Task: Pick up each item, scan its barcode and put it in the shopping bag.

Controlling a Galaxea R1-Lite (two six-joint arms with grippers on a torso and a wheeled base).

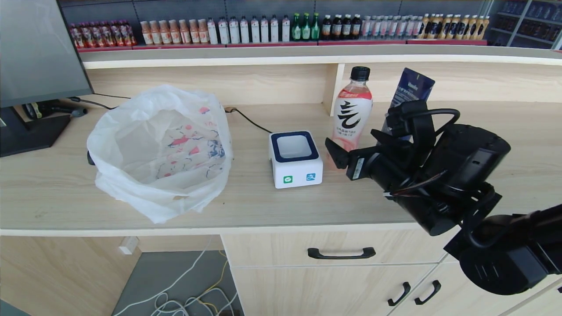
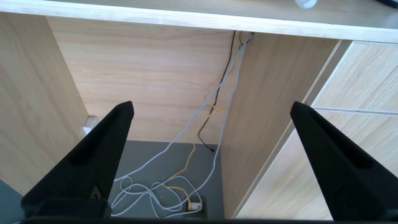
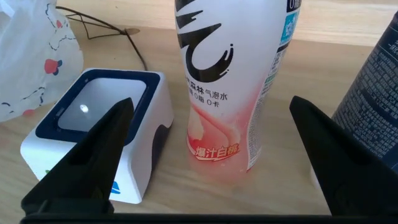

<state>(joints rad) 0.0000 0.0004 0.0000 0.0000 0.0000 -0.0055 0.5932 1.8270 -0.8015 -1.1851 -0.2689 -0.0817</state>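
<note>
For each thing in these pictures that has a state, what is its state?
shopping bag, mouth open, nothing seen inside
bottle, upright, cap on
blue packet, standing upright
scanner, window facing up
drawer, shut
right end effector, open, holding nothing
left end effector, open, holding nothing

Upright pink bottle [image 3: 227, 93] beside scanner [image 3: 99, 134], fingers [image 3: 87, 162] spread
</note>
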